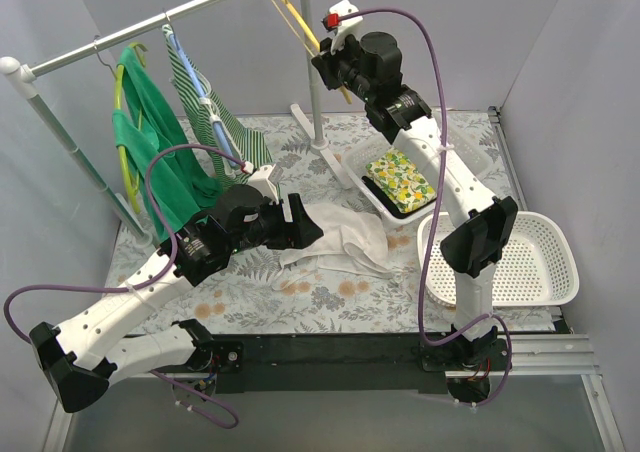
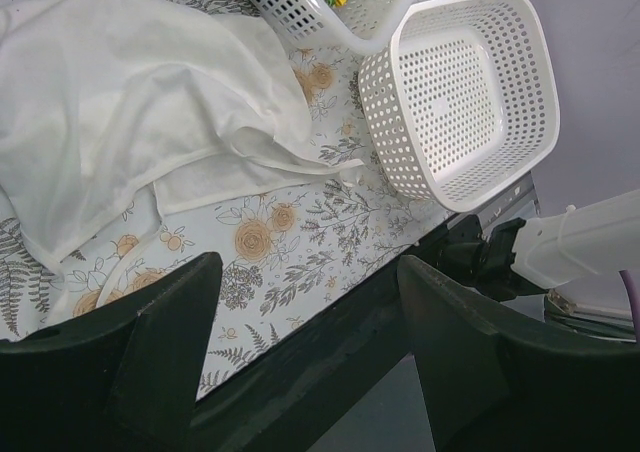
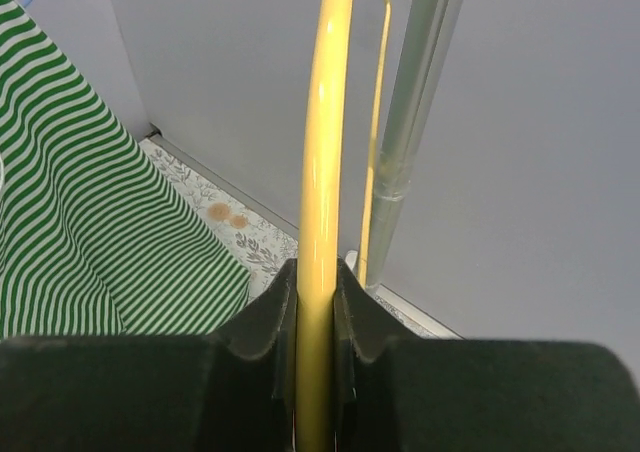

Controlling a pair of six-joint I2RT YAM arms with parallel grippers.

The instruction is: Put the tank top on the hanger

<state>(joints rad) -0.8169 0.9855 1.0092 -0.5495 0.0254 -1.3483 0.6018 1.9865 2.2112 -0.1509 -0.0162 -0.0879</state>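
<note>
The white tank top (image 1: 340,240) lies crumpled on the floral table; it fills the upper left of the left wrist view (image 2: 130,92). My left gripper (image 1: 305,224) is open and empty, just left of the tank top, its fingers (image 2: 160,322) over the table's middle. The yellow hanger (image 1: 295,22) hangs at the right end of the rail. My right gripper (image 1: 335,64) is shut on the hanger's yellow arc (image 3: 320,172), high up beside the rack's post.
A clothes rail (image 1: 150,27) carries a green garment (image 1: 150,142) and a green-and-white striped garment (image 1: 210,102). Its upright post (image 1: 312,72) stands right by the hanger. A white basket with a patterned cloth (image 1: 405,177) and an empty white basket (image 1: 520,257) sit at right.
</note>
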